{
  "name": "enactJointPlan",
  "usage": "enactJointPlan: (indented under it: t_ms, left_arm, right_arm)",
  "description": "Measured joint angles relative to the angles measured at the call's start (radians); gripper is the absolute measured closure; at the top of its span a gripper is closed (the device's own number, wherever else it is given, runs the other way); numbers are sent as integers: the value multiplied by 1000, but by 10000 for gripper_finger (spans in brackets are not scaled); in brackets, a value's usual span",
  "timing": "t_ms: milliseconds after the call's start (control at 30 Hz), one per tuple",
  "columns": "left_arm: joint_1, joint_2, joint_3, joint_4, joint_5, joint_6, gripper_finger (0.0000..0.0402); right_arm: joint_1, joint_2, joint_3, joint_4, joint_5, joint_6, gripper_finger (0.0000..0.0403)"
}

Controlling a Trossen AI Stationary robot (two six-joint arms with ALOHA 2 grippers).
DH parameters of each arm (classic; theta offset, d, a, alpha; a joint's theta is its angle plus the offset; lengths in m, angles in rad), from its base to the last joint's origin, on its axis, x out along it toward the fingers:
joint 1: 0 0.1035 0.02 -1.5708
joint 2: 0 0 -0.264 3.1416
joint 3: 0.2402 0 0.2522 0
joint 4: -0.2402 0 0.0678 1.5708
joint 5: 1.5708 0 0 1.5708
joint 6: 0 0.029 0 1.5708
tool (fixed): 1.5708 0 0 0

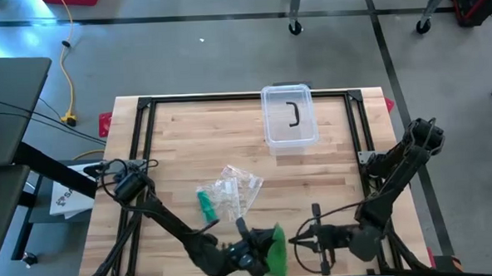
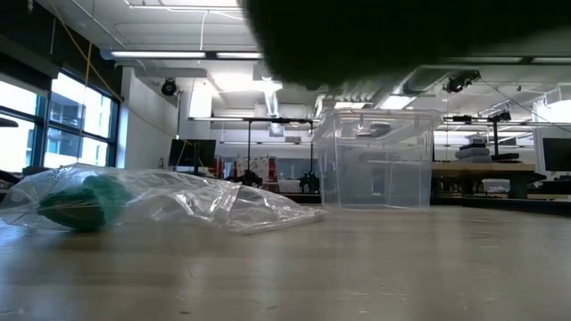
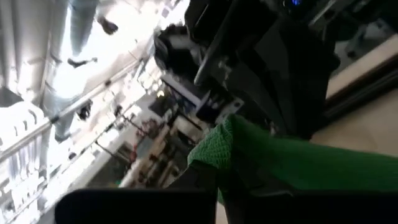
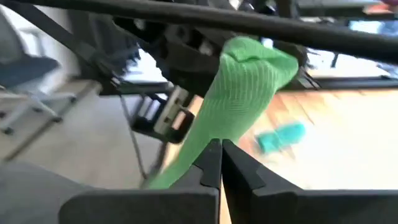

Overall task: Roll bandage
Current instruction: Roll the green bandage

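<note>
my left gripper (image 1: 264,255) and right gripper (image 1: 296,242) at 6 o'clock — left pinched tight on green bandage (image 1: 276,246), right shut but empty.

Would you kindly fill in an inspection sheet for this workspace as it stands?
Surface: wooden table, black frame around it.
Job's things: green bandage at the near edge, pinched in the left gripper; teal roll beside a clear plastic bag.
Clutter: clear lidded box at the far side.
Grippers: left gripper shut on the bandage; right gripper shut but empty.
Cables: yellow cable on the floor.
Surroundings: chair castors; no people seen.
</note>
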Motion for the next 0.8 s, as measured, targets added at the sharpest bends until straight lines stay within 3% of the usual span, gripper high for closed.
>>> enactJointPlan:
  t_ms: [200,433,633,800]
  left_arm:
    - [41,1,0,-29,-103,-59,401]
    - [94,-2,0,-30,-112,-100,401]
    - [93,-3,0,-96,-140,-246,401]
    - [44,-3,0,-329,-201,-480,401]
  right_arm:
    - [29,-2,0,-168,158,100,403]
    - [91,-3,0,-323,333,222,403]
    - [118,-3,0,-573,322,502,402]
    - [111,21,-7,-746,246,803,389]
